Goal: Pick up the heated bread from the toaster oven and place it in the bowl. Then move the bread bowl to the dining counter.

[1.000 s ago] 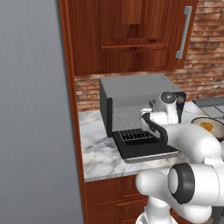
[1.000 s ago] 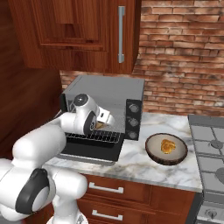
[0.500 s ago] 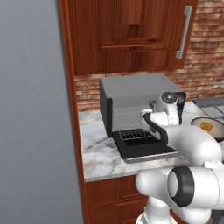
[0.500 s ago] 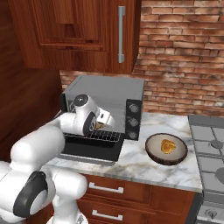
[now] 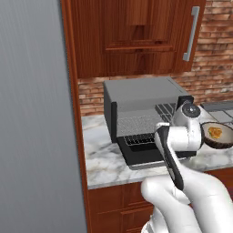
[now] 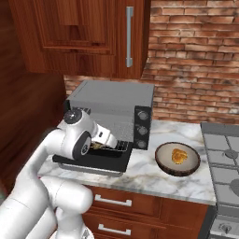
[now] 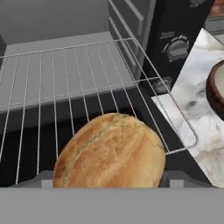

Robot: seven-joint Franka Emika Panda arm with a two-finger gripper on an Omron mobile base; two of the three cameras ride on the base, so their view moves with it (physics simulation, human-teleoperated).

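The heated bread (image 7: pixel 109 153), a golden-brown loaf, lies at the front of the silver wire rack (image 7: pixel 87 70) of the toaster oven (image 6: pixel 112 98). The oven's black door (image 6: pixel 93 161) hangs open. My gripper (image 7: pixel 109 179) is in front of the oven mouth, and its fingertips (image 7: pixel 174 177) press the loaf from both sides, shut on it. In the right base view the gripper (image 6: pixel 109 140) sits just above the door. The bowl (image 6: pixel 177 158) stands on the marble right of the oven, and a small golden-orange patch shows inside it. The dining counter is out of view.
The oven's control knobs (image 7: pixel 177 49) are close to the right of the rack. A stove top (image 6: pixel 224 154) borders the bowl on the right. A tall grey panel (image 5: pixel 32 113) walls off the left, and red-brown cabinets (image 6: pixel 84 37) hang above.
The jaws have narrowed onto the loaf. The arm has clearly moved and the bowl has not.
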